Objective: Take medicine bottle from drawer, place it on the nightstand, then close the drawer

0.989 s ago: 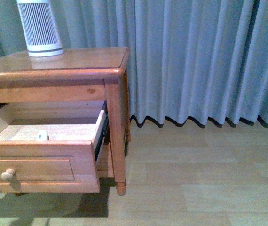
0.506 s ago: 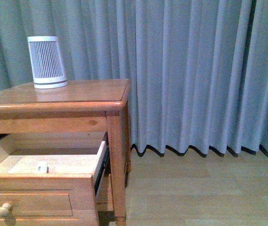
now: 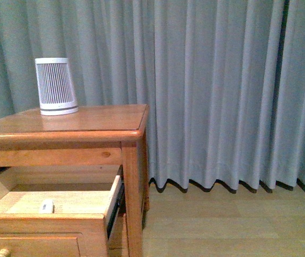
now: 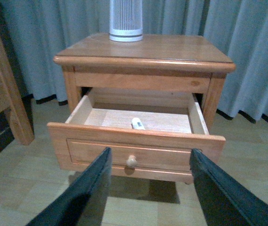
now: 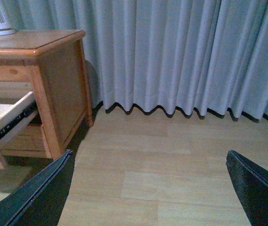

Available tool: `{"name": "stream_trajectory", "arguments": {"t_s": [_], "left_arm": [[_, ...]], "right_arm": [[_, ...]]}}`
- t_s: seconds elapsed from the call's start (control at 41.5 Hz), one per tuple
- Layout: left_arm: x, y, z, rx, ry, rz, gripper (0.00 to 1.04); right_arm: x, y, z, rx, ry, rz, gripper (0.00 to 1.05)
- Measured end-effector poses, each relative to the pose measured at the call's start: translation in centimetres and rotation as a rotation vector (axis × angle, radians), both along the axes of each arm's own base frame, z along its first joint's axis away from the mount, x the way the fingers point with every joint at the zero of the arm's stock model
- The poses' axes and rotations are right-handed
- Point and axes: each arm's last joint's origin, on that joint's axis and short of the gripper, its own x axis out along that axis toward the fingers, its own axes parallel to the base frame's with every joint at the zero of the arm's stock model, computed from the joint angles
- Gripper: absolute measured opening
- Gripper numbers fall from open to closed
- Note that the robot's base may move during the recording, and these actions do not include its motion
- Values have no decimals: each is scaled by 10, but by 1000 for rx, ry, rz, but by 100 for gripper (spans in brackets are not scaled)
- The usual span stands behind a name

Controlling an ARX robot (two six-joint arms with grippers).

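Moved: nightstand [image 3: 88, 126] sat lower in frame.
Look: medicine bottle [image 4: 137, 124] lay white, small, by drawer [image 4: 134, 140] front.
Hidden: knob [image 3: 1, 252] was cropped in front view.
Pincers: left gripper [image 4: 149, 153], right gripper [image 5: 149, 155] spread wide, empty.

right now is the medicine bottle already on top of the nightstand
No, the medicine bottle lies inside the open drawer, and only the ribbed device stands on the nightstand top.

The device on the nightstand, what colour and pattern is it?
The device is white with fine dark vertical stripes and a white base band; best in front view.
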Motion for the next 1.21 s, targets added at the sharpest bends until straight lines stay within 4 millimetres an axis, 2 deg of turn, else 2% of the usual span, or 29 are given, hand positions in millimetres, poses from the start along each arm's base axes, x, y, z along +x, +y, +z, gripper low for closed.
{"name": "stream_trajectory", "arguments": {"t_s": [0.217, 0.241, 0.651, 0.772, 1.013, 1.133, 1.206], "left_arm": [[0, 0, -15, 0, 0, -4, 4], [0, 0, -17, 0, -1, -4, 4], [0, 0, -28, 2, -3, -4, 3], [0, 0, -41, 2, 3, -6, 3], [0, 0, -40, 2, -3, -2, 4], [0, 0, -40, 2, -3, 0, 24], [0, 0, -40, 2, -3, 0, 40]], "right_arm": [[0, 0, 0, 0, 0, 0, 98], [0, 0, 0, 0, 0, 1, 98], [0, 0, 0, 0, 0, -2, 98], [0, 0, 0, 0, 0, -1, 98], [0, 0, 0, 0, -1, 3, 98], [0, 0, 0, 0, 0, 5, 98], [0, 0, 0, 0, -1, 5, 98]]}}
